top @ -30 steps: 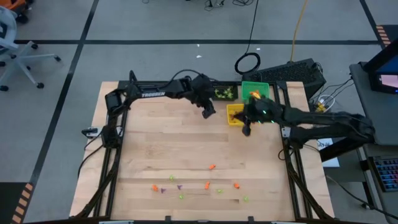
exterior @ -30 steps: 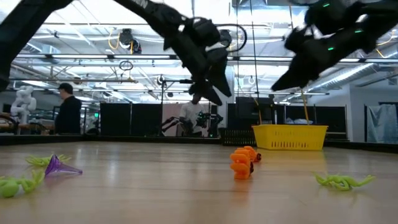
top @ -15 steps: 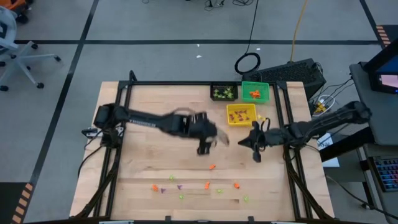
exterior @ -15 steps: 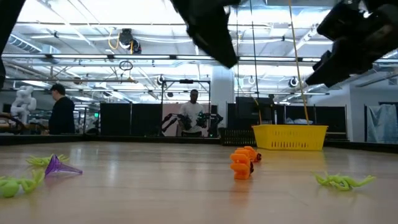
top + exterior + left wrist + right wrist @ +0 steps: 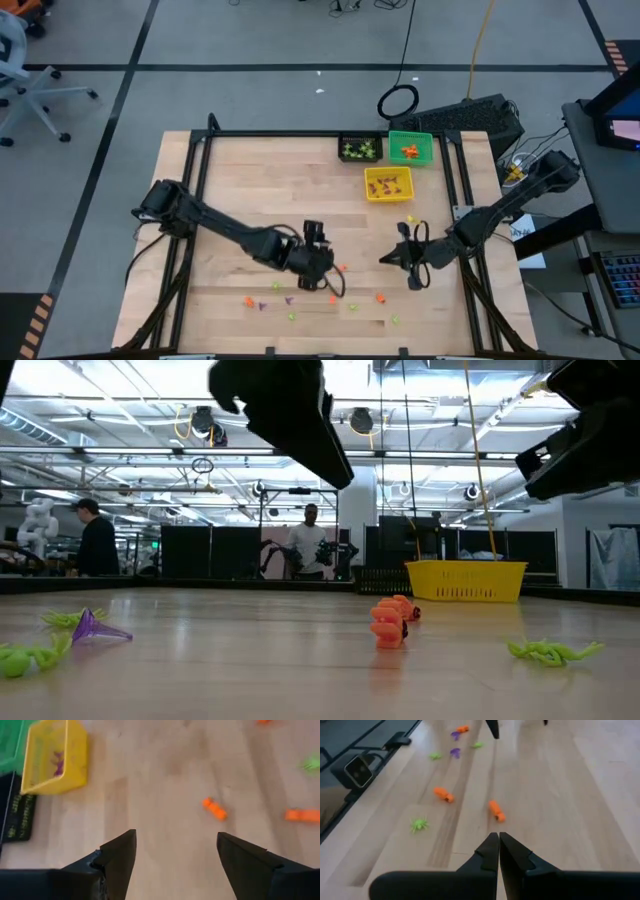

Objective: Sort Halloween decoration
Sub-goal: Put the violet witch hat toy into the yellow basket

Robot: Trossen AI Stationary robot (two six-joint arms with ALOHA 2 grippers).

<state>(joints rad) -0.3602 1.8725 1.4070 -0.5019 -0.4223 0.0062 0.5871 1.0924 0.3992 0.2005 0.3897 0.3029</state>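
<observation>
Both arms swung from bins toward near table edge since earlier frame. Left gripper (image 5: 330,282) spread wide, empty, above orange trinket (image 5: 342,268). Right gripper (image 5: 384,261) pressed together, empty. Arms cut off in low view. Trinkets (image 5: 300,300) scattered near front edge; contents of yellow bin (image 5: 368,190), green bin (image 5: 394,139), black bin (image 5: 343,141) hard to make out.

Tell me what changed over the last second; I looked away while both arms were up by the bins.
Both arms swung from the bins toward the loose trinkets. The left gripper, open and empty, now hangs over the small orange trinket; the right gripper, shut, stands beside them. The scattered trinkets and the yellow, green and black bins stayed put.
</observation>
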